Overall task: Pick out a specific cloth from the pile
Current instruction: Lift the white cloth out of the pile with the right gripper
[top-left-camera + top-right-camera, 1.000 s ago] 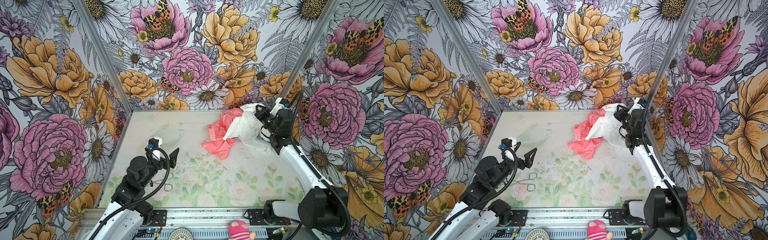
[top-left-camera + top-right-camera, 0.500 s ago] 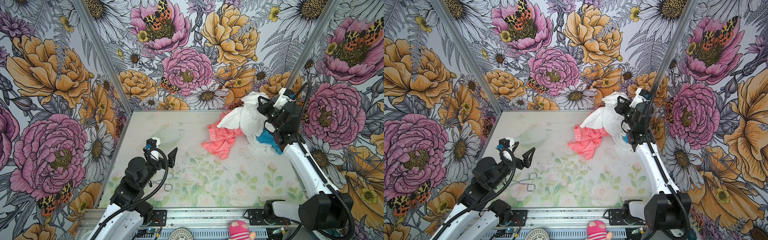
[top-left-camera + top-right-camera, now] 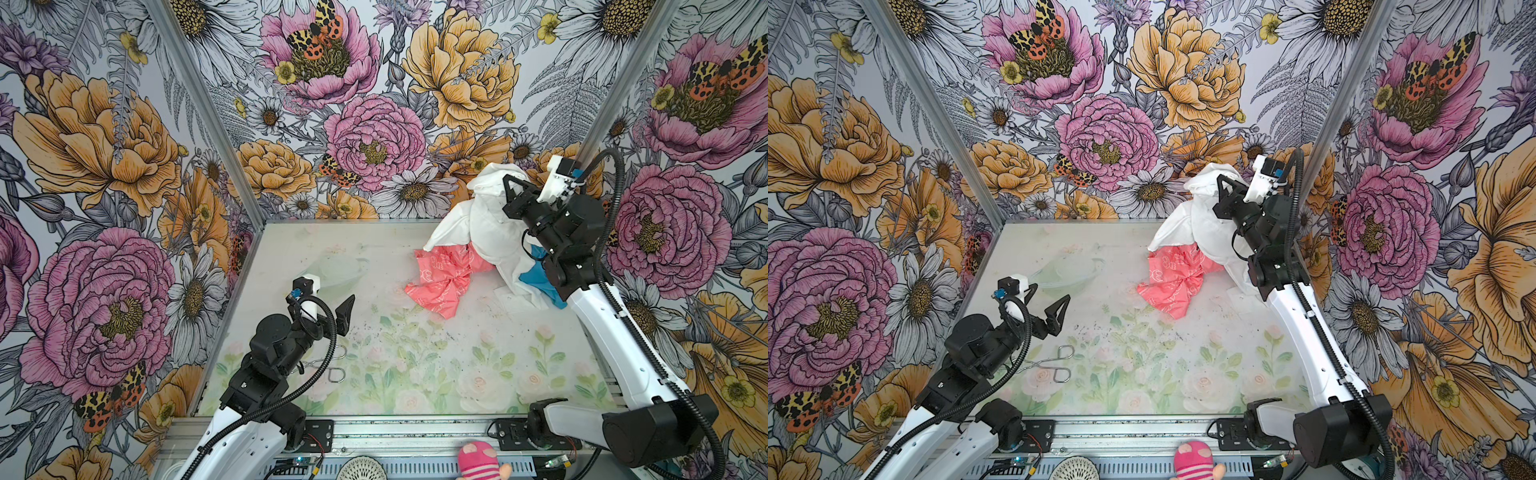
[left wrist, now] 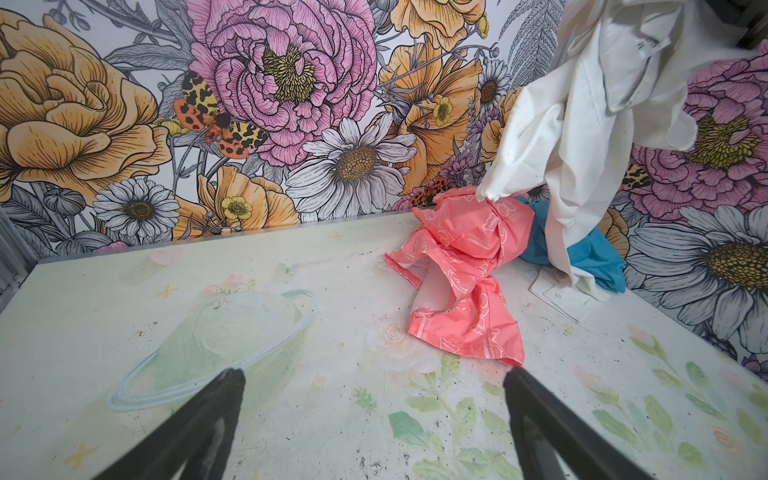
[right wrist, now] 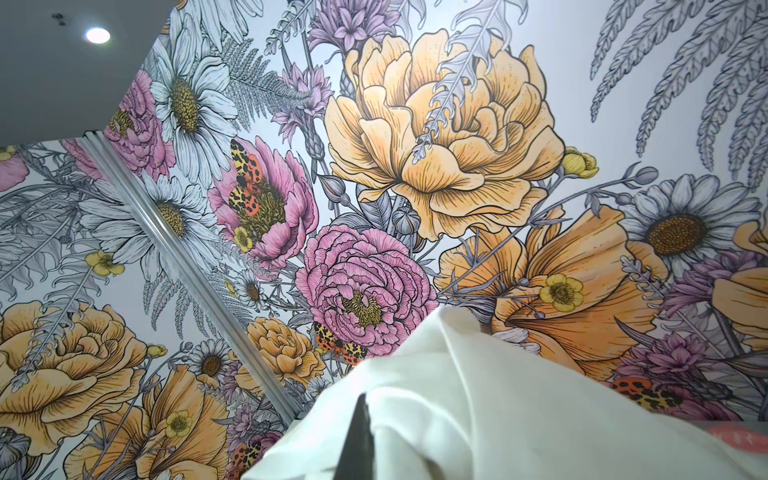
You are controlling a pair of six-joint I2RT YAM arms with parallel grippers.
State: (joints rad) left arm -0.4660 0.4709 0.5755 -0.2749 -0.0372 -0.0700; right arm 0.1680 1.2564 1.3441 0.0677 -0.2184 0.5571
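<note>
Floral walls (image 3: 374, 124) ring the table (image 3: 415, 365); right gripper (image 3: 508, 183) clamps the cloth (image 3: 486, 232) high, tail trailing onto the pile (image 3: 446, 276), while left gripper (image 3: 1046, 298) gapes empty.

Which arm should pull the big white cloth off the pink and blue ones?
Right: the right gripper is shut on the large plain white cloth, holding it up. The left gripper hangs open, far away.

Pale floral-print tabletop (image 3: 419, 374), floral wallpaper walls (image 3: 104, 137) on three sides, printed pale-green ringed planet left of centre, wire tongs (image 3: 1050, 364) lower left in a top view, pink striped plush toy (image 3: 478, 459) at bottom edge, metal rail (image 3: 415, 436) along table front.
</note>
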